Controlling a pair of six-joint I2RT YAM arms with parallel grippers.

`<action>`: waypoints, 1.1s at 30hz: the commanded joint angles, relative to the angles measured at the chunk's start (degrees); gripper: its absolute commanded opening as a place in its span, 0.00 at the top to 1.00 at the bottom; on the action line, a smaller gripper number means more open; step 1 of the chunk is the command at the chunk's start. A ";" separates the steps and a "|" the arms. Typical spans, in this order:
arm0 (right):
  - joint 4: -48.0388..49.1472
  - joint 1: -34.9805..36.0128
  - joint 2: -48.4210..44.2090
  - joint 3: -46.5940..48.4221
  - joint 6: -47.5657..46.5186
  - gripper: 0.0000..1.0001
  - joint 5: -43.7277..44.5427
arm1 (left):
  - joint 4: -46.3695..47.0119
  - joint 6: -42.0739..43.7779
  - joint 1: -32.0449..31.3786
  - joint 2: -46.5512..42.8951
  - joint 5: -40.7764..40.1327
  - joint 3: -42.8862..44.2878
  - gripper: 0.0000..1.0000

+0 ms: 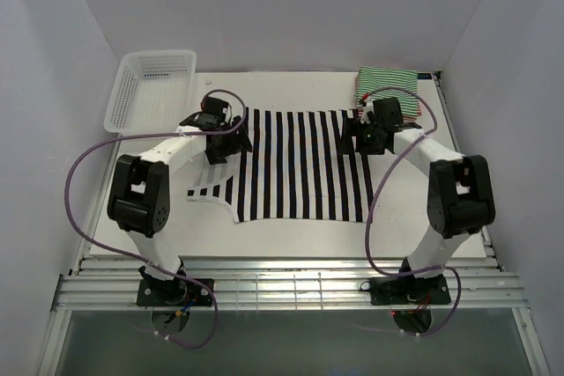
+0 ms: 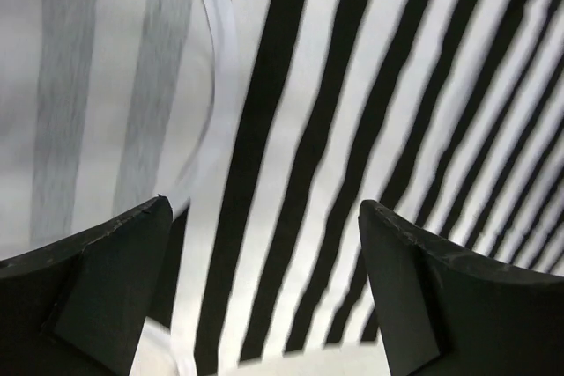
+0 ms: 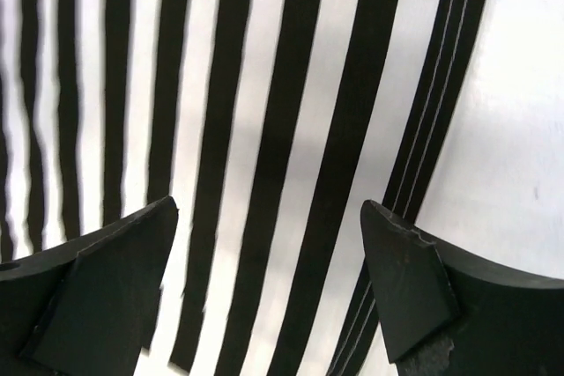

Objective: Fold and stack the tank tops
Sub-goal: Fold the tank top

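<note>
Black-and-white broad stripes mark the tank top [image 1: 295, 165] you are working on: it lies spread flat in the middle of the white surface [image 1: 291, 239], its stripes running from the near side to the far side, with a straight edge at the right and curved cut-outs at the left. Your left tool [image 1: 218, 136] sits over its far-left corner and your right tool [image 1: 366, 134] over its far-right corner. Each arm rises from its base at the near edge, bends at a high elbow, and reaches forward and inward with the wrist pitched down at the cloth. In the left wrist view the left tool [image 2: 264, 279] is spread wide, its dark fingers [image 2: 97, 288] standing apart above the stripes beside a curved white-bound edge of the tank top [image 2: 291, 129], with nothing pinched between them. In the right wrist view the right tool [image 3: 264, 279] is likewise spread, its fingers [image 3: 423, 297] straddling the tank top [image 3: 264, 112] close to its side edge, bare surface [image 3: 520, 129] showing just past it. You cannot tell from these views whether the fingertips touch the fabric. A folded green-and-white top [image 1: 388, 84] rests at the far-right corner, just behind the right tool. A white mesh basket [image 1: 152, 85] stands at the far-left corner, well apart from the spread top.
</note>
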 commanded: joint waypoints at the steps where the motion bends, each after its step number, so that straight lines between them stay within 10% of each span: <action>1: -0.75 -0.15 -13.75 -7.08 2.83 0.10 -0.87 | -7.90 -4.07 -1.66 -14.44 -3.28 -2.76 0.02; 10: -5.13 -0.85 -35.56 -28.89 12.07 0.10 4.04 | -10.91 -15.59 -5.44 -38.44 3.74 -30.09 0.02; 27: -8.13 -1.11 -39.97 -32.77 12.60 0.10 7.39 | -3.62 -21.31 -6.67 -28.80 3.92 -37.13 0.26; 33: -8.74 -1.11 -40.05 -33.47 12.51 0.10 8.45 | -2.30 -21.66 -6.67 -26.16 4.09 -37.66 0.51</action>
